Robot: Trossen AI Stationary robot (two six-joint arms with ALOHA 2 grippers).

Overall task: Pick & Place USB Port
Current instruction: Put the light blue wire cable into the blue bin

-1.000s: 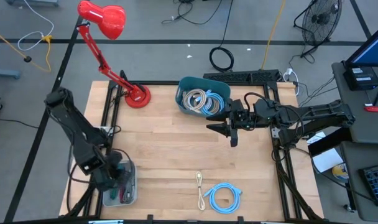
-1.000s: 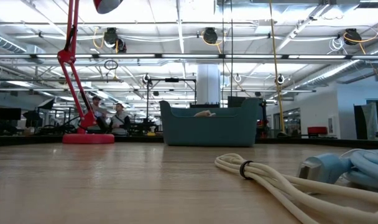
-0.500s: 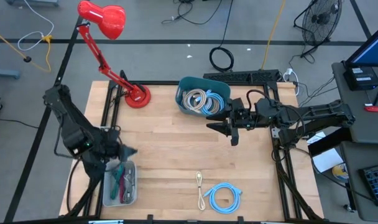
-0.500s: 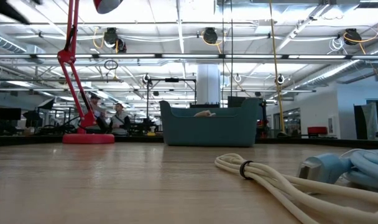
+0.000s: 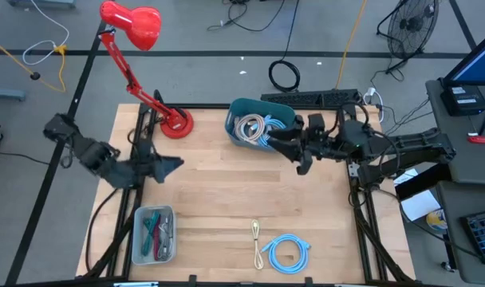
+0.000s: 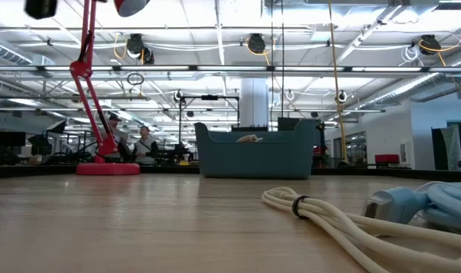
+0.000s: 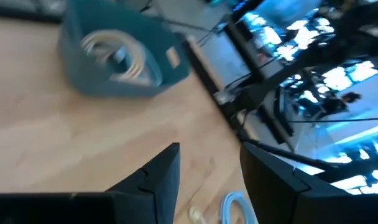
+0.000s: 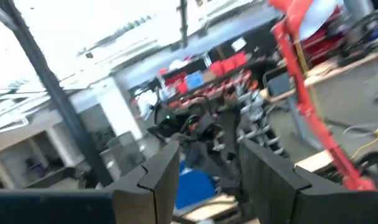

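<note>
A teal bin (image 5: pixel 258 126) at the table's far middle holds coiled white and blue cables; the left wrist view shows the bin (image 7: pixel 120 59) too. A white cable bundle (image 5: pixel 256 235) and a blue coiled cable (image 5: pixel 286 251) lie near the near edge, and the low view shows the white bundle (image 6: pixel 321 216) and blue cable (image 6: pixel 420 205) up close. My left gripper (image 5: pixel 177 164) hovers open over the left part of the table, pointing right, with nothing between its fingers (image 7: pixel 209 149). My right gripper (image 5: pixel 289 147) is open beside the bin's right side, raised and tipped up toward the room (image 8: pixel 207 146).
A clear tray (image 5: pixel 153 233) with small green and red items sits at the near left corner. A red desk lamp (image 5: pixel 175 121) stands at the far left. Bare wood lies between the bin and the near cables. Dark frame rails run along both table sides.
My left gripper has risen out of the clear tray at the near left, swung toward the far edge and turned level, now pointing right. My right gripper has moved toward the far edge, closer to the bin, and tipped upward. The cables and bin have stayed put.
</note>
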